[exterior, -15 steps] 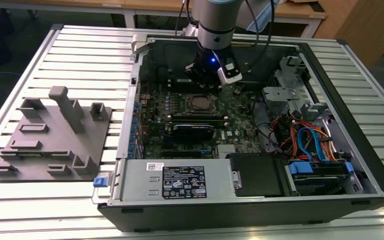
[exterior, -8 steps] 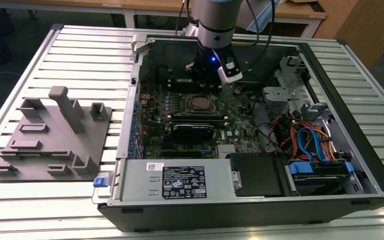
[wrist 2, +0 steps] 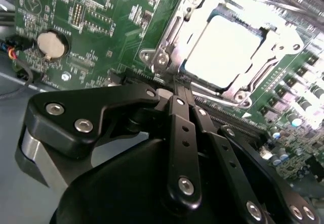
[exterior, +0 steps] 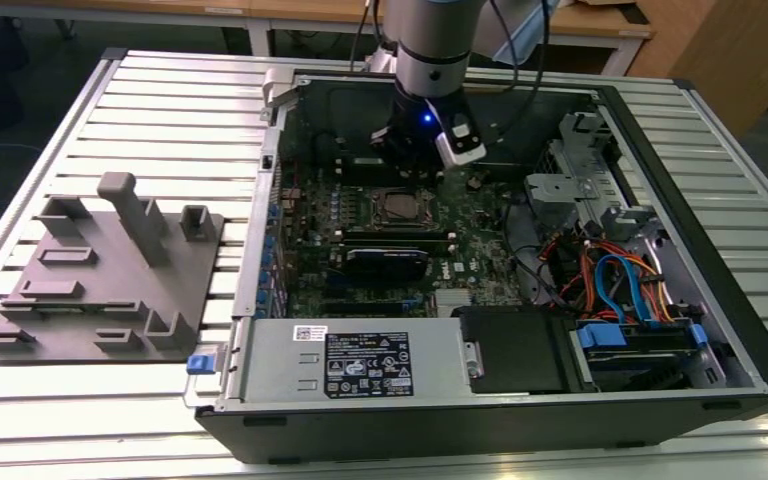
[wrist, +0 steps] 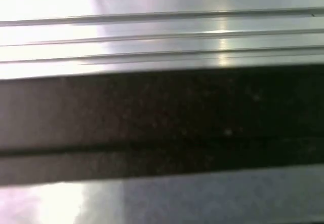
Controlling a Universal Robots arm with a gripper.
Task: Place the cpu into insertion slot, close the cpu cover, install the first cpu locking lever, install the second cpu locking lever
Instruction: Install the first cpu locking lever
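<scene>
The cpu lies flat in the insertion slot on the green motherboard, its metal top glaring bright. The silver cpu cover lies down around it like a frame. In the exterior view the slot sits mid-board inside the open computer case. My gripper is shut, with nothing visibly held. It hovers just off the slot's edge, close above the board. Seen in the exterior view, the gripper hangs just behind the slot. I cannot tell how the locking levers stand.
The case lies open on a slatted aluminium table. Black card slots, a drive bay and coloured cables crowd the board. A grey fixture block sits at the exterior view's left. A coin cell lies near the gripper.
</scene>
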